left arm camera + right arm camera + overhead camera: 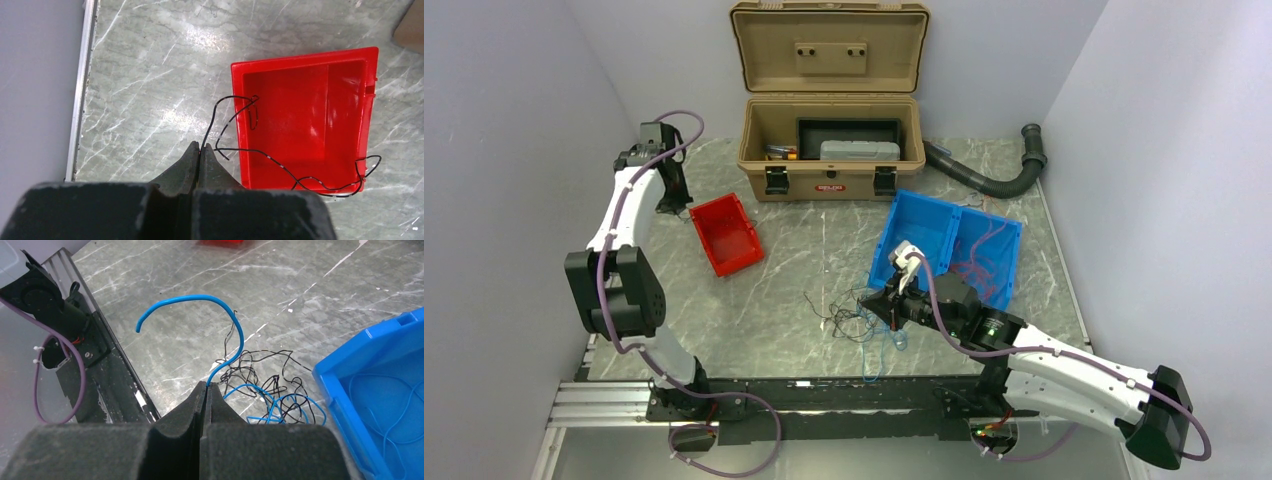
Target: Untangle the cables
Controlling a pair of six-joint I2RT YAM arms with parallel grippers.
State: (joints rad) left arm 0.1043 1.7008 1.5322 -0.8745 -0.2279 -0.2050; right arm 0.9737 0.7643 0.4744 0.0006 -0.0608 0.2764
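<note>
A small tangle of thin black and blue wires point(854, 318) lies on the marble table near the front centre; it also shows in the right wrist view point(270, 390). My right gripper point(887, 300) point(206, 384) is shut on a blue wire point(210, 302) that arcs up from the fingertips, at the right part of the tangle. My left gripper point(674, 200) point(200, 146) is at the back left, shut on a thin black wire point(225, 117). That wire loops over the near wall of the red bin point(305, 115) and trails across the bin to its lower right corner.
The red bin point(726, 233) sits left of centre. A blue two-compartment bin point(929, 228) point(350, 375) holds loose thin wires point(982, 255). An open tan toolbox point(829, 150) stands at the back, with a black corrugated hose point(984, 178) to its right. A black rail point(95, 355) runs along the front edge.
</note>
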